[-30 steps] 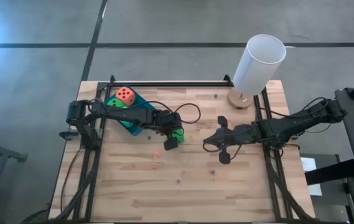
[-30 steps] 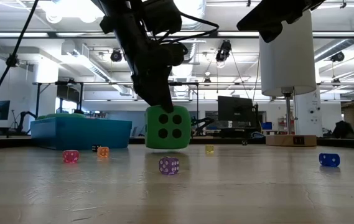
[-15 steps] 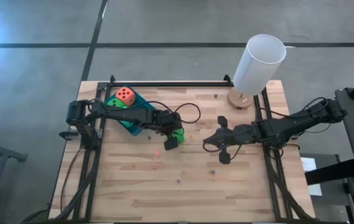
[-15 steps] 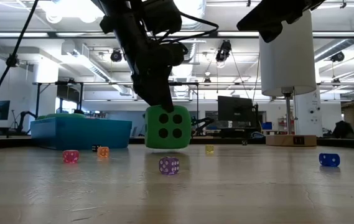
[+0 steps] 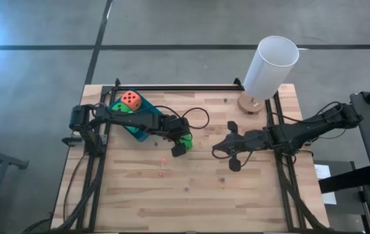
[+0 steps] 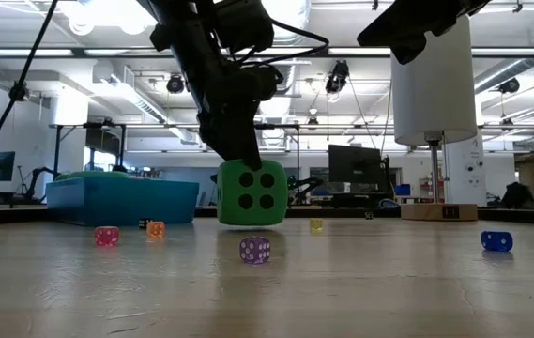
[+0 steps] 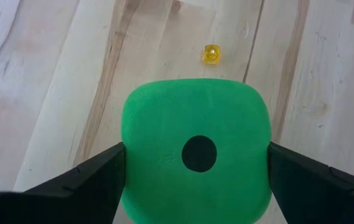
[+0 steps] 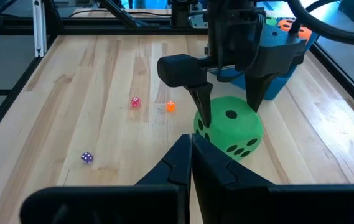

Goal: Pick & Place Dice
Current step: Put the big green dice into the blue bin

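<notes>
A bright green die [image 7: 195,155] with dark pips sits mid-table, its underside apparently on the wood [image 6: 251,192]. My left gripper [image 5: 183,143] comes down over it, shut on it. A blue tray [image 5: 138,127] at the far left holds an orange-red die [image 5: 131,99] and a second green die [image 5: 120,108]. My right gripper [image 8: 191,149] hovers shut to the right of the held die, above the table, pointing at it. My left gripper pinches the green die by two opposite side faces, one finger on each [image 7: 124,165] [image 7: 269,163]. The fingers slant down from the table's left, above the die [image 8: 201,102]. The die stays upright, its one-pip face toward the wrist; its underside seems to rest on the table.
Tiny dice lie scattered on the wood: pink [image 6: 107,236], orange [image 6: 155,229], purple [image 6: 254,249], yellow [image 7: 211,54], blue [image 6: 496,241]. A tall white cylinder on a wooden foot [image 5: 271,67] stands at the far right. Black frame rails run along the table's left and right sides.
</notes>
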Robot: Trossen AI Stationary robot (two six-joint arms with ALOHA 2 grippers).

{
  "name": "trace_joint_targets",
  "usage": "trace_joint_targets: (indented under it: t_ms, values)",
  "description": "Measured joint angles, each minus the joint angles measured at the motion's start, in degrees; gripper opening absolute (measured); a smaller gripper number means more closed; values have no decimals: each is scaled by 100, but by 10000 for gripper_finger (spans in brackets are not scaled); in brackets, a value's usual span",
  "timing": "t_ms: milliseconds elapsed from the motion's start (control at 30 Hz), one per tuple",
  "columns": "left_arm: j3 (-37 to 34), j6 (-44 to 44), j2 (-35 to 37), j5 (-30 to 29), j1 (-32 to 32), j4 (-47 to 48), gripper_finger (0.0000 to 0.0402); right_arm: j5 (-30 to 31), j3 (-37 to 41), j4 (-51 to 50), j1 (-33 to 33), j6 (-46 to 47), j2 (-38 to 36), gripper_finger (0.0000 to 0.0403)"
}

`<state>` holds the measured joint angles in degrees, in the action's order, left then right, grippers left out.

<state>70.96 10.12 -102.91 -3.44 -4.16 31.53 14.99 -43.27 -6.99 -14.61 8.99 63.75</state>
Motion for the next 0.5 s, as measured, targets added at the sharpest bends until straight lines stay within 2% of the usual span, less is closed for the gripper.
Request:
trace_joint_targets:
  t_ms: [500]
  values:
    - [33,1,8,0,-2,9,346,1,0,-1,0,0,0,8]
